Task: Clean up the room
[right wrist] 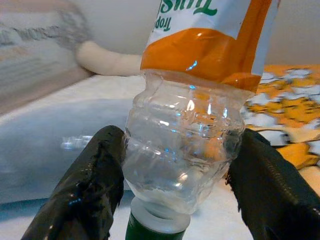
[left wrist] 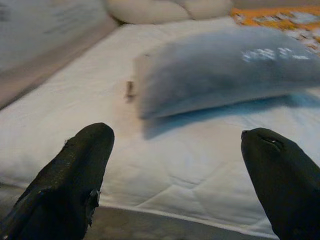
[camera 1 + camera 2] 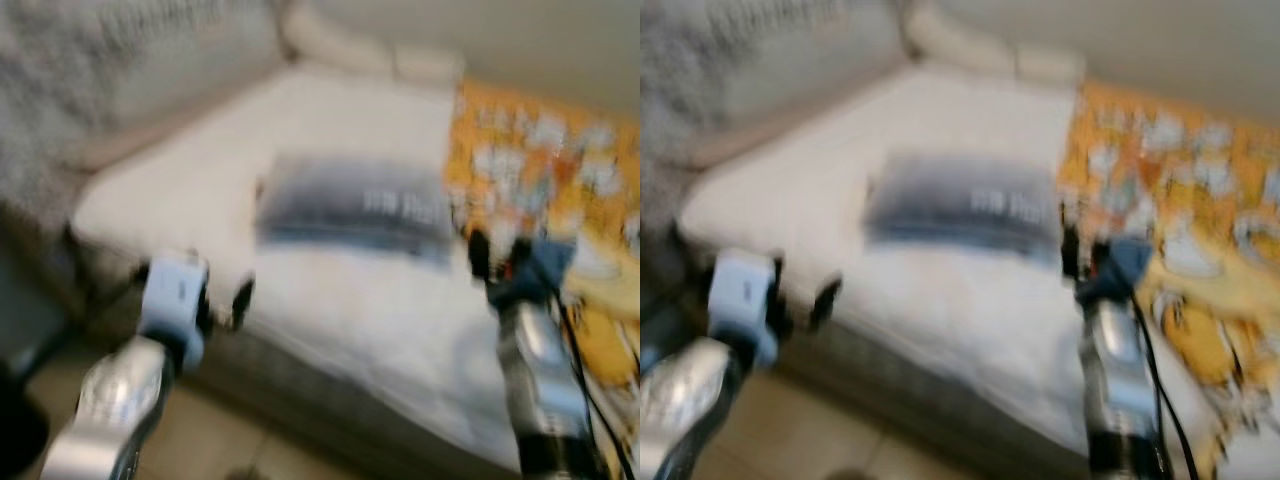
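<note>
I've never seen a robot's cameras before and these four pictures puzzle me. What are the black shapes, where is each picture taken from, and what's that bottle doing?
The two blurry pictures come from cameras in a humanoid robot's head, looking down at a white mattress. On it lies a grey-blue pillow, beside an orange patterned blanket. The other two come from wrist cameras, looking along each gripper's black fingers. The left gripper is open and empty. The right gripper clasps a clear plastic bottle with an orange label, green cap pointing down.
</note>
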You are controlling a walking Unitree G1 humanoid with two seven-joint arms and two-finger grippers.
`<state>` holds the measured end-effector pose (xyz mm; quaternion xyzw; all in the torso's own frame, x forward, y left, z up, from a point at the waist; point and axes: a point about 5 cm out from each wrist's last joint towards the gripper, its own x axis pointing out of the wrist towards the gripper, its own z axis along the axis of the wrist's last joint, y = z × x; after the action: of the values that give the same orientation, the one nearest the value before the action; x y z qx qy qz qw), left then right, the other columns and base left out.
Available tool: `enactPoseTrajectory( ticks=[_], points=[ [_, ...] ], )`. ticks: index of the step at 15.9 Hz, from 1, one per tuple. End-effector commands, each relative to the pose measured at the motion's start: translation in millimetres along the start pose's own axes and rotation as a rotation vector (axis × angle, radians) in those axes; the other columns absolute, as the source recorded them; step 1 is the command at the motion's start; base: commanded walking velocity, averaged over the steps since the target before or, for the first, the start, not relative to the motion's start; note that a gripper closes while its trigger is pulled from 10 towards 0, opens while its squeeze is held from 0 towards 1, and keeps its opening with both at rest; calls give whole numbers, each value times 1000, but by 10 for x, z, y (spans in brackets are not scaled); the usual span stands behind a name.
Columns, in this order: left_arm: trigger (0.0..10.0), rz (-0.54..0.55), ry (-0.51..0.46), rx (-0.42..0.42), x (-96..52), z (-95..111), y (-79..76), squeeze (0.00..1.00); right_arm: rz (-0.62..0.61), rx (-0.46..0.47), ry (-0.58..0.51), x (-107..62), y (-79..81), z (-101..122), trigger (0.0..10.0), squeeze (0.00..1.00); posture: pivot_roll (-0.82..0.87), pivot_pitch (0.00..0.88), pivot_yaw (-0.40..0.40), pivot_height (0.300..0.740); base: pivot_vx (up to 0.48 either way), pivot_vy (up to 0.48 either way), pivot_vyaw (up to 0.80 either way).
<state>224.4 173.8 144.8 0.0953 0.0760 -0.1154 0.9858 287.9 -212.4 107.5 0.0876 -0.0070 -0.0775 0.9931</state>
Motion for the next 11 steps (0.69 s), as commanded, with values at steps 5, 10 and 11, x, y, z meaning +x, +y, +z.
enactPoseTrajectory(
  ticks=[5,10,11],
  points=[
    [10000,-1,-13,-1,84,-37,-69,494,181,240,76,-176,206,54,10000,0,33,0,-15,740,0,0,800],
    [10000,18,22,-48,51,-125,-9,0,354,332,149,-231,423,50,10000,0,34,0,-21,740,0,0,800],
    [10000,36,25,-52,68,-140,21,0,342,336,155,-216,440,48,10000,0,31,0,-17,740,0,0,800]
  ],
)
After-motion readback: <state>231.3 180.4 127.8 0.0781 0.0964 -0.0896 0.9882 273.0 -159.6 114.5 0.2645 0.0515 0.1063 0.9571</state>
